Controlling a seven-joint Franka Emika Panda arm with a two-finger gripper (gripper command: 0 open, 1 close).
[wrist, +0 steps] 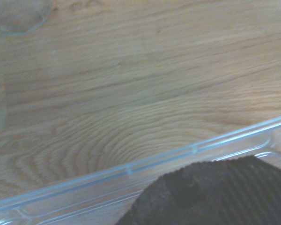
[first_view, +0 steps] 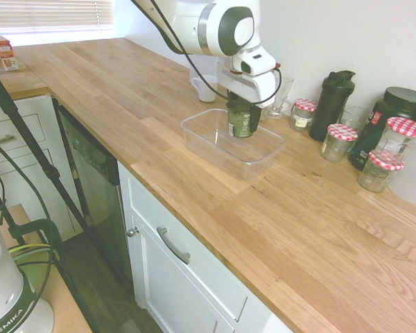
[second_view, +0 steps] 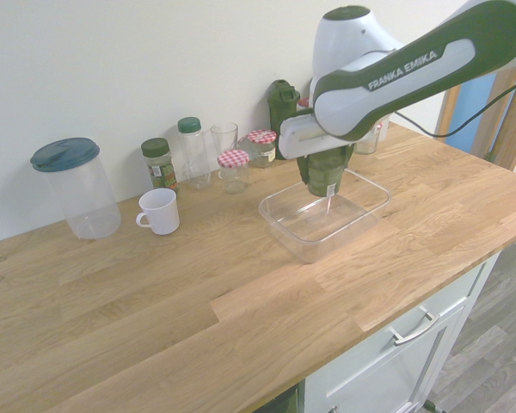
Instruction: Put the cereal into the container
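The cereal (first_view: 243, 119) is a squat green-labelled cup hanging upright under my gripper (first_view: 245, 105), which is shut on its top. It is inside the rim of the container (first_view: 194, 132), a shallow clear plastic tub on the wooden counter; whether it touches the floor I cannot tell. From the other side the cereal (second_view: 328, 178) shows a white patch, under the gripper (second_view: 325, 162) and over the container (second_view: 279, 222). The wrist view shows the cup's dark lid (wrist: 215, 192) and the container's rim (wrist: 192, 150).
Behind the tub stand a white mug (first_view: 204, 87), a black shaker (first_view: 333, 104), red-checked-lid jars (first_view: 338, 141) and a dark tub (first_view: 395, 118). Along the wall are a blue-lidded canister (second_view: 73, 185), spice bottles (second_view: 157, 163) and a glass (second_view: 224, 142).
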